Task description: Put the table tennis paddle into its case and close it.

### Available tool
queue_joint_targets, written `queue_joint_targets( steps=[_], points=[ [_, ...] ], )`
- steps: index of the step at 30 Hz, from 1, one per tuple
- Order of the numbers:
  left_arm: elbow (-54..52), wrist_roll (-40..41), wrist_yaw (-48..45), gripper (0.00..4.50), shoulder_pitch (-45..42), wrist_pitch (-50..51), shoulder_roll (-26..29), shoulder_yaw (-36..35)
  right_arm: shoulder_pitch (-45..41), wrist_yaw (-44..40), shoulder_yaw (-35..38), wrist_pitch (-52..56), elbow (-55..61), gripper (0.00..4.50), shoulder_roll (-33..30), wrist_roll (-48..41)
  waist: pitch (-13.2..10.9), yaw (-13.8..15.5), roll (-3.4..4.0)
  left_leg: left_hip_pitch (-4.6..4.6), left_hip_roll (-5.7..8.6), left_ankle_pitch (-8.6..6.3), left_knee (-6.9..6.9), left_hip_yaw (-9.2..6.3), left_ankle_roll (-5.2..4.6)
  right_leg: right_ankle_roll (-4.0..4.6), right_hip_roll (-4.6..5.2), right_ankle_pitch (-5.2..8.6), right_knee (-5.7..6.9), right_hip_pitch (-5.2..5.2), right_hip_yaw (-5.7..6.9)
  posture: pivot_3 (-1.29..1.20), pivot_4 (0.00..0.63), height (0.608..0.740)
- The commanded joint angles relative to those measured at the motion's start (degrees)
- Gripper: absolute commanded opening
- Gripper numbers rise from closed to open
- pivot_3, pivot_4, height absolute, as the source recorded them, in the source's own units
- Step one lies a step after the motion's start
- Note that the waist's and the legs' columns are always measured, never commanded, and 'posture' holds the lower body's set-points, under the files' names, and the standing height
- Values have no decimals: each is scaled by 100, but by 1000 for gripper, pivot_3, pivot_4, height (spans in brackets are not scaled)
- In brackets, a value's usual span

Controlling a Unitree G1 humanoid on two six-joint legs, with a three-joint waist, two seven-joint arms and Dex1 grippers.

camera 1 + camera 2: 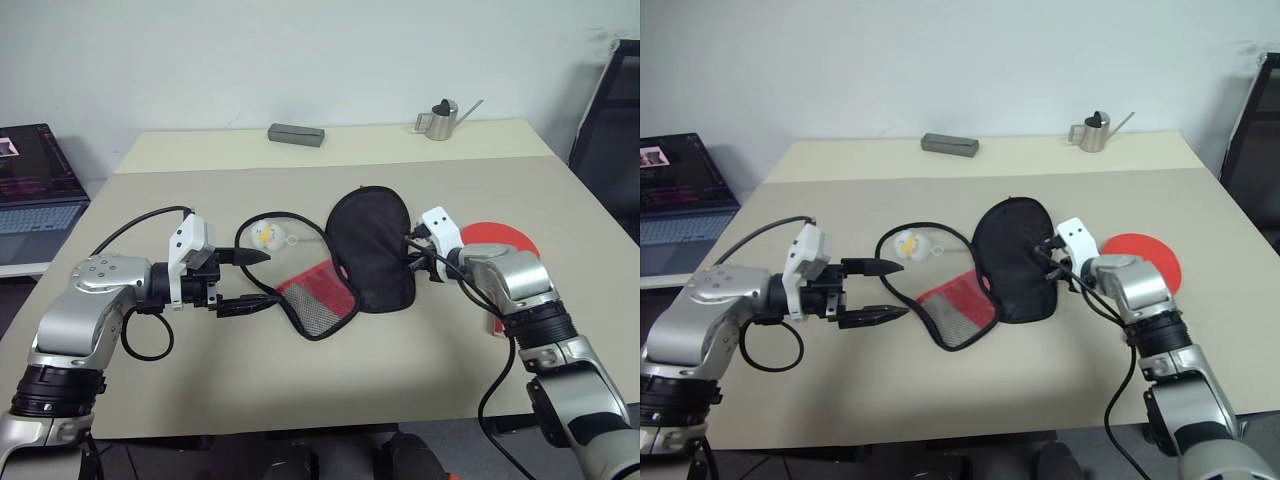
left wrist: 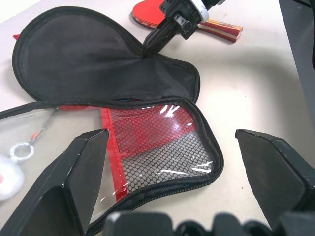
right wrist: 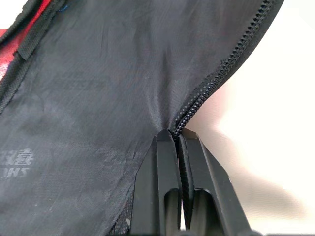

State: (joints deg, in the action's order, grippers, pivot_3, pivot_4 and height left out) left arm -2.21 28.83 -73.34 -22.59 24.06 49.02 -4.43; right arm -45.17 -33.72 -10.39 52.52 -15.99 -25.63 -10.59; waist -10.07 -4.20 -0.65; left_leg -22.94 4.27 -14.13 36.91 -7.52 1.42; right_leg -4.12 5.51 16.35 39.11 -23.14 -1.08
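The paddle [image 1: 498, 240] lies on the table [image 1: 300, 390], right of the opened case [image 1: 372, 250]. Right gripper [image 3: 177, 140] is clamped on the case's zipper edge; left gripper [image 1: 880, 291] hovers, fingers apart. Opening step: next, spread the flap for the paddle

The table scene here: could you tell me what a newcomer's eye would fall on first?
Most striking is the black case lying open mid-table, its red mesh-pocket half spread toward the robot's left. The right gripper is shut on the case's zipper edge, while the left gripper hovers open beside the mesh half. The red table tennis paddle lies on the table behind the right arm, not yet in the case.
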Motion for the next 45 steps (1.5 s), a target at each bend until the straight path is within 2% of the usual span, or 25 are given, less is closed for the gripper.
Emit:
queue_joint_targets(
  steps=[1, 5, 8, 16, 19, 23, 26, 32, 37, 41, 45],
  points=[
    [-149, 16, -27, 4500, -6, -87, 63, -92, -252, -76, -7, -353, -147, 38, -43, 172, 0, 1, 0, 0, 0, 0, 0, 0, 0, 0, 0, 0, 0, 0, 0, 0, 150, 740],
    [-157, 16, -25, 4500, 2, -89, 65, -92, -357, -94, 44, -552, -355, 38, 15, 233, 0, 1, 0, 0, 0, 0, 0, 0, 0, 0, 0, 0, 0, 0, 0, 0, 150, 740],
    [-165, 19, -24, 4500, 1, -85, 70, -88, -412, -86, 139, -618, -458, 651, 64, 240, 0, -1, 0, 0, 0, 0, 0, 0, 0, 0, 0, 0, 0, -1, 0, 0, 150, 740],
    [-179, 21, -7, 4500, -28, -72, 49, -60, -618, 16, 359, -772, -644, 3298, -11, 310, 0, -1, 0, 0, 0, 0, 0, 0, 1, 0, 0, 0, -1, -2, -1, 0, 150, 740],
    [-189, 36, 6, 4500, -29, -64, 28, -58, -634, 82, 608, -691, -442, 4432, -124, 227, 0, -1, 0, -1, 0, 0, -1, 0, 1, 0, 0, 0, -1, -2, -1, 0, 150, 740],
    [-206, 60, 21, 4500, -34, -62, -17, -42, -311, 66, 779, -432, 235, 4475, -356, 176, 0, 14, 0, -3, 0, 0, -1, 0, 1, 0, 0, 0, -3, -2, 0, 0, 150, 740],
    [-336, 120, 32, 4500, -135, -32, -149, 57, 397, 254, 1041, 52, 1477, 4475, -507, 95, 0, 68, -1, -4, -1, -1, -4, -3, 0, 0, 0, 0, -8, -1, 3, 0, 150, 740],
    [-455, 106, 139, 4500, -625, -16, -578, 346, 1635, 1006, 1756, 1166, 3682, 4475, -205, -84, 0, 139, -1, -8, 1, 0, 3, -3, 0, 0, 2, 0, -2, -1, 2, 0, 150, 740],
    [-235, -26, 125, 4500, -1132, -111, -898, 624, 2392, 1592, 2286, 1885, 4943, 4475, 195, -37, 1, 161, -1, -4, 1, 0, 2, -1, 0, 0, 1, 0, 0, 3, 1, 0, 150, 740],
    [211, -430, 31, 4500, -1599, -491, -1096, 966, 2852, 2017, 2688, 2155, 5521, 4475, 455, 122, 1, 190, -1, -4, 3, 1, 4, -3, 0, -1, 0, 0, -1, 6, 5, 0, 150, 740],
    [468, -429, -173, 4500, -1882, -600, -1295, 1108, 3257, 2405, 3130, 2165, 5667, 4475, 691, 282, 2, 193, -1, -3, 3, 0, 3, 0, 0, -2, 0, -1, -2, 5, 2, 0, 150, 740]
  ],
)
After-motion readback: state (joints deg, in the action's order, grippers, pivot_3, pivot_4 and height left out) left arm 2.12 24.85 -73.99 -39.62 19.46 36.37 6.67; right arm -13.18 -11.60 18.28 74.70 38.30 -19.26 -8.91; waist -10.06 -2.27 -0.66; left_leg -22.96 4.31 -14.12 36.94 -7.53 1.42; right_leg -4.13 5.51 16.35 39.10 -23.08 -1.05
